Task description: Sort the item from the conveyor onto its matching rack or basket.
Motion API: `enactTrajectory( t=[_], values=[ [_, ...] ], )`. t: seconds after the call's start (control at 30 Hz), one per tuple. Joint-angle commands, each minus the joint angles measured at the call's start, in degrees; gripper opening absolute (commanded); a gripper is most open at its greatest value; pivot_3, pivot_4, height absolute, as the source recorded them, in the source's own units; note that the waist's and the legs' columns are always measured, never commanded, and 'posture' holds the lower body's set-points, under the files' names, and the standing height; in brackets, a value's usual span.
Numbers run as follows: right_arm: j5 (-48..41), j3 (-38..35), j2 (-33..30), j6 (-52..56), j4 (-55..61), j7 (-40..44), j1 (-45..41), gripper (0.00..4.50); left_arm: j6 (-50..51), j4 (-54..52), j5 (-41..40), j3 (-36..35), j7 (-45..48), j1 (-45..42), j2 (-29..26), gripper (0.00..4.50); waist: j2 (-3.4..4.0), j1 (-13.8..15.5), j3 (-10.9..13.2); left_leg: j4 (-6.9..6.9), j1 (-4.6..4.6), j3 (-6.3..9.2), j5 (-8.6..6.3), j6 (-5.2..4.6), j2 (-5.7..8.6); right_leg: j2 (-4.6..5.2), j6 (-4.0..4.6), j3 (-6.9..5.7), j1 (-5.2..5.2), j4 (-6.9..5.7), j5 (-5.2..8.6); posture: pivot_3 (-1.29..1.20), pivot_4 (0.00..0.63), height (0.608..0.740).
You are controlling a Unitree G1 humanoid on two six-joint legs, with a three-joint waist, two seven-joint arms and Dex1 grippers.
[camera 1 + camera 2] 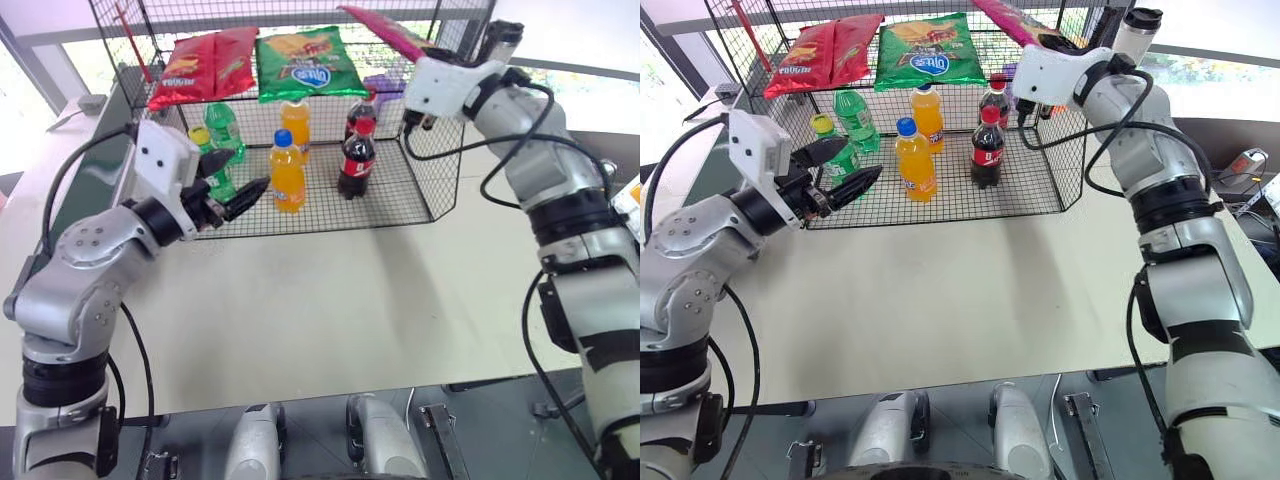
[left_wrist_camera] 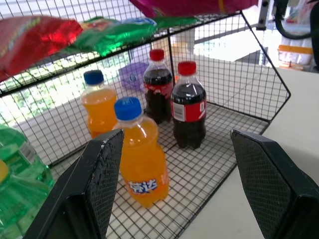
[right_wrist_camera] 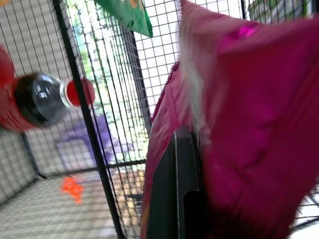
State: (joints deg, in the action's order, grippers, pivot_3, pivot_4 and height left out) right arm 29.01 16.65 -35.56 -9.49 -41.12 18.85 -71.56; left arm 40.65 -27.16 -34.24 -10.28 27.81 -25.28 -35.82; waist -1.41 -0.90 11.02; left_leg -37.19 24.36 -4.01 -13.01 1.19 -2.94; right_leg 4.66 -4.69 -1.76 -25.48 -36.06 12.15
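The right gripper (image 3: 185, 189) has its jaws clenched on the pink bag (image 1: 385, 30). It holds the bag up high at the far right corner of the rack (image 1: 440, 190), level with the top shelf. So the bag is already off the belt and almost home. What is left, I think, is to slide it onto the top shelf and let go.

The top shelf has two red bags (image 1: 203, 65) on the left and a green bag (image 1: 308, 62) in the middle. The open spot is on the right, just beside the green bag, and that is where the pink bag seems to be going. The rack's wire edge and corner post are very close to the bag, so it could catch there.

The left gripper (image 1: 236, 192) waits with its jaws wide apart and holding nothing, near the rack's front left side. Orange bottles (image 1: 287, 172), green bottles (image 1: 222, 135) and cola bottles (image 1: 357, 155) stand on the floor of the rack. The worktop (image 1: 330, 300) in front is bare, with lots of room.
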Motion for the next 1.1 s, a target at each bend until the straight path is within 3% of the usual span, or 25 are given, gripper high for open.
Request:
enactTrajectory(
  t=[0.03, 0.13, 0.23, 0.47, 0.77, 1.1],
  values=[
    [-0.2, -1.0, 0.2, 1.4, -2.1, 1.2, -4.2, 0.00, -1.6, -1.3, 0.7, -0.8, -0.5, -0.1, 0.1, 3.55, 0.00, 0.1, 0.0, 0.00, 0.01, 0.00, 0.00, 0.00, 0.00, 0.00, 0.00, 0.00, 0.00, 0.01, 0.00, 0.00, 0.150, 0.740],
    [-1.3, -1.2, 2.0, 1.5, -5.4, 1.9, -6.5, 0.00, -2.1, -1.4, 1.1, -0.5, -0.8, 0.5, 0.6, 3.55, 0.00, -0.1, 0.0, 0.00, 0.00, 0.00, 0.00, 0.00, 0.00, 0.00, 0.01, 0.00, 0.00, 0.01, 0.01, 0.00, 0.150, 0.740],
    [-4.7, -3.3, 3.5, 2.7, -7.1, 4.5, -7.6, 0.85, -2.3, -1.7, 1.5, -0.5, -1.1, 1.2, 0.9, 3.61, 0.00, -0.1, 0.0, 0.03, -0.02, 0.00, 0.00, 0.00, 0.00, 0.00, 0.00, 0.00, 0.00, 0.00, 0.00, 0.00, 0.150, 0.740],
    [-9.3, -5.1, 2.9, 5.1, -8.2, 12.2, -9.1, 4.42, -2.6, -2.2, 1.5, -1.2, -1.6, 2.6, 1.3, 3.61, 0.01, -0.1, 0.0, 0.03, -0.01, 0.00, 0.00, 0.00, 0.00, 0.00, 0.00, 0.00, 0.00, 0.00, 0.00, 0.00, 0.150, 0.740],
    [-16.8, -7.8, 2.7, 8.3, -5.9, 25.5, -8.7, 4.42, -3.6, -0.9, 2.1, -0.4, -1.6, 2.8, 1.6, 3.61, 0.01, -0.1, 0.0, 0.04, -0.03, 0.00, 0.00, 0.00, -0.01, -0.01, 0.00, -0.01, 0.01, 0.00, 0.00, 0.00, 0.150, 0.740],
    [-18.9, -8.3, 6.4, 7.5, -10.7, 25.4, -10.0, 4.42, -3.9, 0.0, 3.3, 0.3, -1.0, 2.4, 2.0, 3.61, 0.01, 0.0, 0.0, 0.05, -0.02, 0.00, 0.00, 0.00, -0.01, -0.01, -0.01, -0.01, 0.00, 0.00, 0.00, 0.00, 0.150, 0.740]
  ],
)
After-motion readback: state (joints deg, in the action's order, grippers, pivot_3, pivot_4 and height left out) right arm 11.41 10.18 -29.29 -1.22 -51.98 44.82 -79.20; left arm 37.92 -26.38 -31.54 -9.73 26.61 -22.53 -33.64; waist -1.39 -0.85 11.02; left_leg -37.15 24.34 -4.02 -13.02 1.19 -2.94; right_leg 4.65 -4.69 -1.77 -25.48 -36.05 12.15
